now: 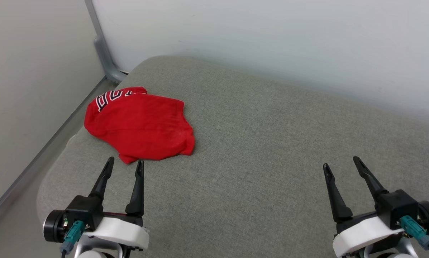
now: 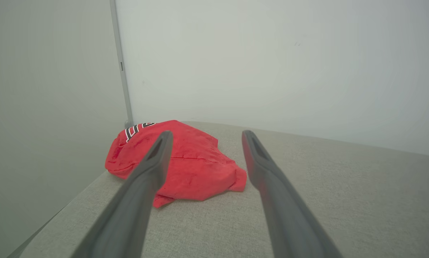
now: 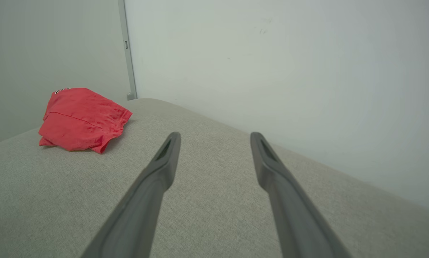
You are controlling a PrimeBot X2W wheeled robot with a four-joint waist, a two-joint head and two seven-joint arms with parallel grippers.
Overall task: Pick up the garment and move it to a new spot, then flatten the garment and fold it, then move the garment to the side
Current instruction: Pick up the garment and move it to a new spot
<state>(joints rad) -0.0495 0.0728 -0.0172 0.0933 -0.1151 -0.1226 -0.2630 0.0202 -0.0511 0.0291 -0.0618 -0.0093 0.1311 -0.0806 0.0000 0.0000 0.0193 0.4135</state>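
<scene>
Garment: the garment [image 1: 139,125] is bright red, bunched in a soft heap, with black-and-white letters at its far edge.
Where: on the grey cushion [image 1: 257,150], near the cushion's far left corner.
Cushion: soft grey cloth with round corners.
Left pincer: the left pincer [image 1: 125,164] is spread wide and pinches nothing, over the cushion's near left part.
Right pincer: the right pincer [image 1: 341,161] is spread wide too, over the cushion's near right part.
Room: pale walls [image 1: 271,36] behind the cushion, and a grey pole [image 1: 100,46] past its far left corner.
</scene>
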